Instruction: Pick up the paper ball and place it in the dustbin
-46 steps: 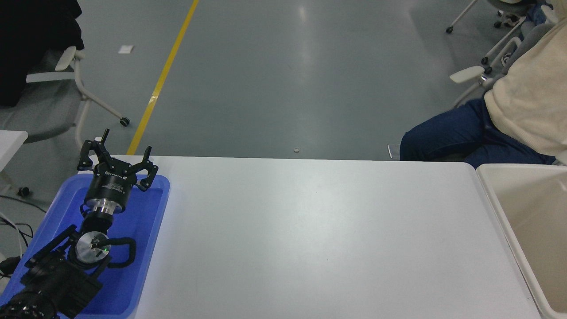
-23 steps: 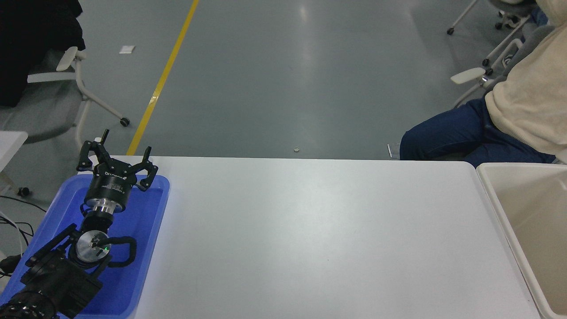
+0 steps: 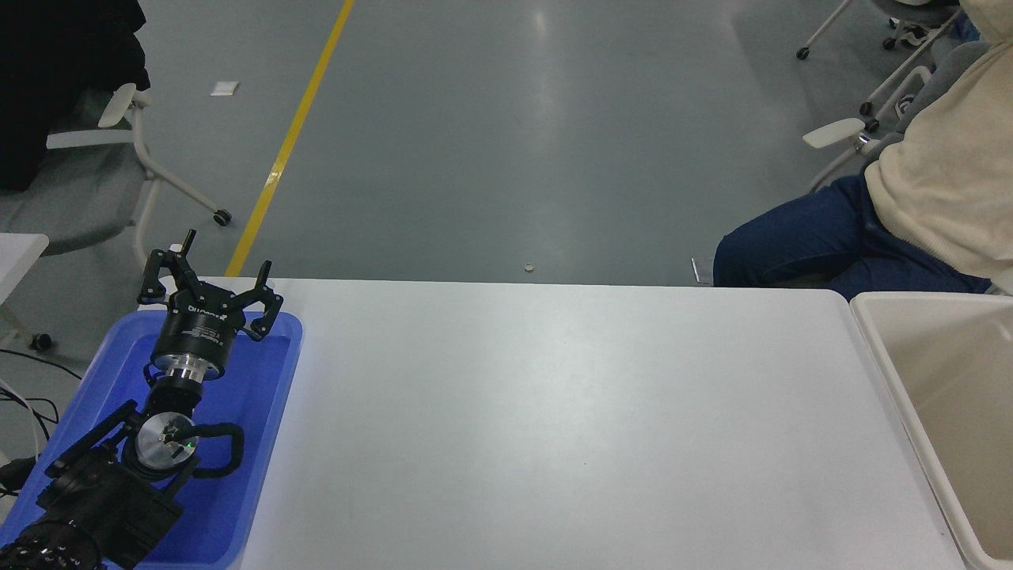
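Observation:
The cream-beige dustbin (image 3: 894,372) stands at the table's right edge, partly cut off by the picture. No paper ball shows anywhere in the head view. My left gripper (image 3: 218,273) is parked at the lower left, above the far end of a blue tray (image 3: 273,412), with its fingers spread open and nothing between them. My right arm and gripper are out of view.
A person in a cream top and blue trousers (image 3: 831,237) sits at the table's far right corner, close to the dustbin. Wheeled chairs stand at the far left (image 3: 134,150) and far right (image 3: 855,119). The white table (image 3: 570,427) spans the picture.

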`<action>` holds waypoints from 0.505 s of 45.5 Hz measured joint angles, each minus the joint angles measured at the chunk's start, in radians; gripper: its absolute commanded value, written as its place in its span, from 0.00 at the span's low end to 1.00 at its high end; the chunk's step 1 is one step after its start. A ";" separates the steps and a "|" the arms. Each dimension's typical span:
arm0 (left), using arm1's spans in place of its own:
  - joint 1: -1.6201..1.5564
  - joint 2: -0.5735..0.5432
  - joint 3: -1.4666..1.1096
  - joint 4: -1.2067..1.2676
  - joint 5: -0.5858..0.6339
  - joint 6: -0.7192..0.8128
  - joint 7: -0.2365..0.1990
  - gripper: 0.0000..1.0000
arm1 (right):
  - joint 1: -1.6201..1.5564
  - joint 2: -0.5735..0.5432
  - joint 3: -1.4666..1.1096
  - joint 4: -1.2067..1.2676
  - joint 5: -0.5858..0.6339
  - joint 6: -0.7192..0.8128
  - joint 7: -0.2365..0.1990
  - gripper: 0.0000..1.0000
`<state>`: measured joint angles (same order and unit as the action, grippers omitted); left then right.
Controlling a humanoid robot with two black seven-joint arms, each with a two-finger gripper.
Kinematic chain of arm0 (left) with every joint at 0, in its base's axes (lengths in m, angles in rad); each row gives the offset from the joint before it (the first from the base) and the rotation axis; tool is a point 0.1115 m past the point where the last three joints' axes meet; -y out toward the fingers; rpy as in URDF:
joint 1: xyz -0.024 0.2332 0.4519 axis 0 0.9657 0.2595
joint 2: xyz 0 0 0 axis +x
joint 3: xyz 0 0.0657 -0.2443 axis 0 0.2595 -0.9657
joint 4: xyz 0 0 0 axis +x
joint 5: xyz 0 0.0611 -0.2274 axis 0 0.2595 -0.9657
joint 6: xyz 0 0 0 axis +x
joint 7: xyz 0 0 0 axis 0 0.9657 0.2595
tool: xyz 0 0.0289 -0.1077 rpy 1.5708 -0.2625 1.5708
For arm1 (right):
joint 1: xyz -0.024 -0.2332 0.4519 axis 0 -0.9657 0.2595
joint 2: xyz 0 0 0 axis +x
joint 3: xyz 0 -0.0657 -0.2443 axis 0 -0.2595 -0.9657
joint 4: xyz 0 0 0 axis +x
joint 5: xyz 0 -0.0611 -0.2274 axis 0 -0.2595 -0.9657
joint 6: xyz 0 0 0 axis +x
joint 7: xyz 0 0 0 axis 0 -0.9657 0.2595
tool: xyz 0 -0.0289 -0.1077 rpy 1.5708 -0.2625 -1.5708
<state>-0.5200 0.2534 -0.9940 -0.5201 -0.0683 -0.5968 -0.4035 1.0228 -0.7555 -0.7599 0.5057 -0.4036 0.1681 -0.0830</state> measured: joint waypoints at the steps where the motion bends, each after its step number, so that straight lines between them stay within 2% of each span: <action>1: 0.000 0.000 0.000 0.000 0.000 0.000 0.000 1.00 | -0.017 0.010 0.011 -0.016 0.000 -0.003 0.000 0.00; 15: 0.000 0.000 0.000 0.000 0.000 0.000 0.000 1.00 | -0.242 0.164 0.172 -0.283 0.001 -0.060 0.000 0.00; 23: 0.000 0.000 0.000 0.000 0.001 0.000 0.000 1.00 | -0.301 0.216 0.209 -0.353 0.001 -0.106 0.000 0.00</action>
<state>-0.5200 0.2536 -0.9940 -0.5200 -0.0678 -0.5967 -0.4035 0.7219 -0.5394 -0.5506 0.1527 -0.4023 0.0623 -0.0829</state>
